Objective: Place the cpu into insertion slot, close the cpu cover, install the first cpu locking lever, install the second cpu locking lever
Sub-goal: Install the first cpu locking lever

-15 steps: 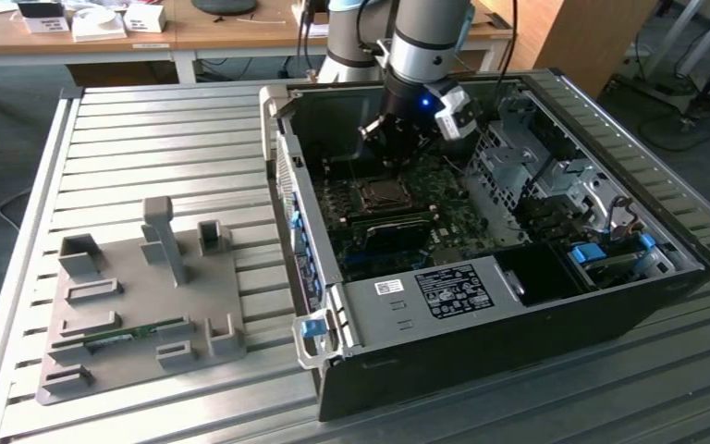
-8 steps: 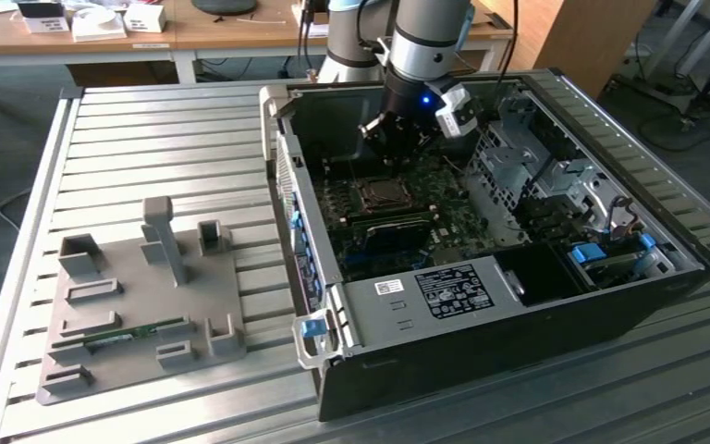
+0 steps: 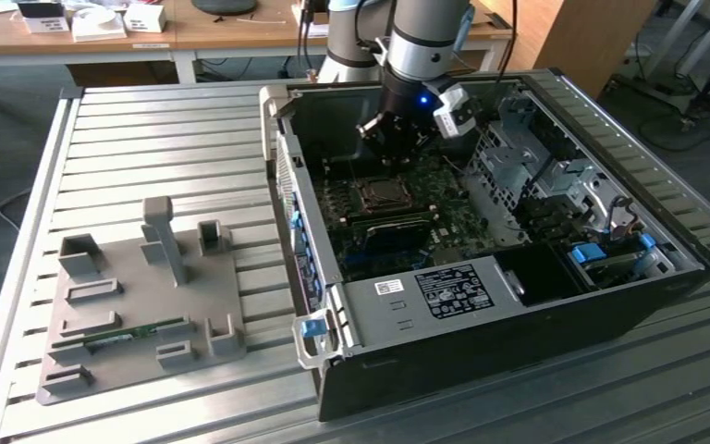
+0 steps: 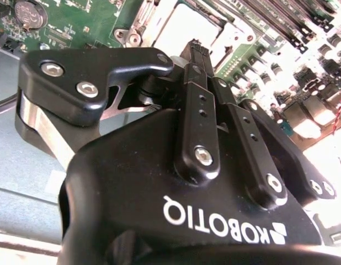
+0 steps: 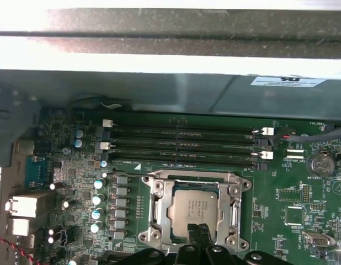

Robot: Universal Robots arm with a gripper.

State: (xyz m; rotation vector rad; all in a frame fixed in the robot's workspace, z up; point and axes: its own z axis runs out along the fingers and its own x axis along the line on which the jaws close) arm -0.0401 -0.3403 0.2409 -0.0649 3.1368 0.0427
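Arm [image 3: 423, 37] drops from above into the open black case [image 3: 516, 342] on your slatted table [image 3: 145, 139]; in the exterior view you find the gripper [image 3: 395, 159] low over the green board, just beyond the slot [image 3: 380, 194] and close to it; towards the exterior view's left, well apart from the case, a grey fixture plate [image 3: 133, 277] lies on the table with a green memory stick [image 3: 121, 335] resting in it

In the second wrist view you look along the gripper's black links to its tip [image 4: 195, 51]; the two fingers meet there, pressed together; beyond the tip the cpu [image 4: 184, 30] shows as a pale, washed-out square

In the first wrist view you get the clearest look; the cpu [image 5: 192, 205] sits in the slot, and the silvery cover [image 5: 159, 207] lies flat around it, so that the chip shows through its window; the closed fingertips [image 5: 200, 234] hang over the near edge of the cpu, though you cannot tell whether they touch it; the long memory slots [image 5: 181, 146] run side by side just beyond the cover; whether the levers are locked you cannot tell
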